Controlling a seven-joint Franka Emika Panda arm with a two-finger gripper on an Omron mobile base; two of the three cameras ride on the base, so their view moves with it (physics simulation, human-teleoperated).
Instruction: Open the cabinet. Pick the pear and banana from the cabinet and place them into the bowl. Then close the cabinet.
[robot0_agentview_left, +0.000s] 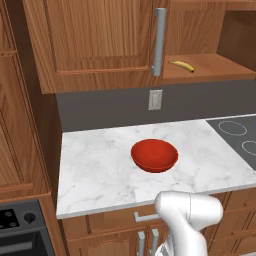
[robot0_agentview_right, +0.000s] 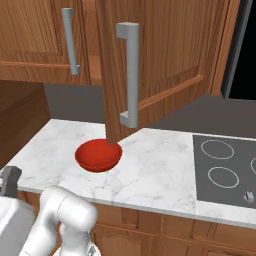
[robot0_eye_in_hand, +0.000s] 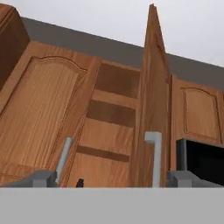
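While pincer (robot0_eye_in_hand: 112, 178) gaping, red bowl (robot0_agentview_left: 154, 154) on white marble counter (robot0_agentview_left: 95, 170) beneath half-open cabinet (robot0_agentview_left: 100, 45).

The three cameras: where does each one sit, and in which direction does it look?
Left base view: behind the arm on its left, looking down at the bowl and up to the banana in the cabinet; white arm at lower right.
Right base view: behind on the right, facing the swung-open door; arm at lower left.
Hand view: looks up into the cabinet; open gripper at the bottom.
Both base views share bowl and counter.
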